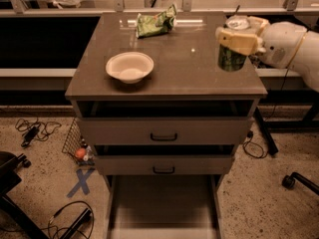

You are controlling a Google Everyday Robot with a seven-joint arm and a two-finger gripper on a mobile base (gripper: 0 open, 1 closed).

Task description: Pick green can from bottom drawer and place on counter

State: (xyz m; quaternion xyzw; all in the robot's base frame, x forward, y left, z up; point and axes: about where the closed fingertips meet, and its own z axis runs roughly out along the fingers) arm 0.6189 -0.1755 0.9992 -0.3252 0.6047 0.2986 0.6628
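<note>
The green can (231, 57) is upright in my gripper (239, 38), held just above the right side of the counter (184, 68). Its silver top shows above the cream fingers (238, 41), which are shut around its upper half. My white arm reaches in from the right edge of the view. The bottom drawer (163, 203) is pulled out at the bottom of the view, and its tray looks empty.
A white bowl (129, 66) sits on the counter's left side. A green foil snack bag (156, 23) lies at the back. The two upper drawers with black handles (164, 137) are partly pulled out. Cables and chair legs lie on the floor around the cabinet.
</note>
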